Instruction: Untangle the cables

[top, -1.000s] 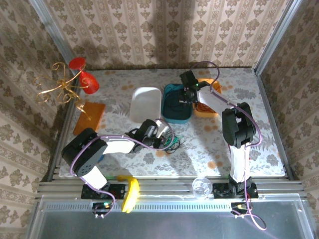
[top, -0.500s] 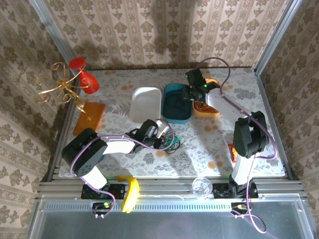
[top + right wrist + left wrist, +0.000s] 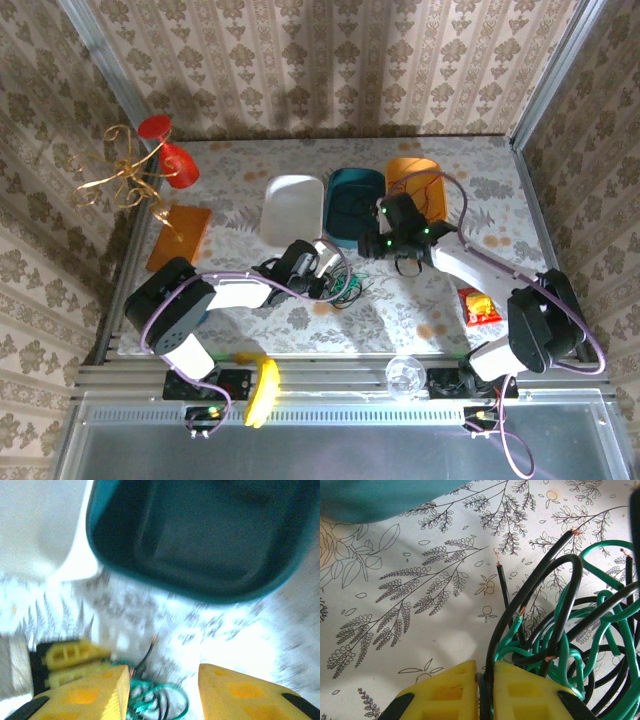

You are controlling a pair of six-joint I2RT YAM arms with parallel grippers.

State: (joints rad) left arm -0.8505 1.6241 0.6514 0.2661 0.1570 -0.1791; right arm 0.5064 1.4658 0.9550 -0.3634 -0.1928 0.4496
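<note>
The cables (image 3: 347, 288) lie as a tangle of green and black wires mid-table, just right of my left gripper (image 3: 325, 275). In the left wrist view, that gripper (image 3: 487, 682) is shut on a black and a green strand, and the rest of the cables (image 3: 570, 630) loop to its right with bare copper ends showing. My right gripper (image 3: 374, 248) hovers a little beyond and right of the tangle. In the blurred right wrist view it (image 3: 160, 685) stands open with nothing between its fingers, above the green cables (image 3: 160, 702).
A white tray (image 3: 292, 208), a teal bin (image 3: 355, 200) and an orange bin (image 3: 415, 175) stand side by side behind the tangle. A red packet (image 3: 480, 305) lies right. A gold stand (image 3: 125, 180) and a brown board (image 3: 180, 235) sit far left.
The right arm swung back from over the teal and orange bins toward the tangle, and its jaws went from shut to open. The left arm stayed put, still gripping the cables.
</note>
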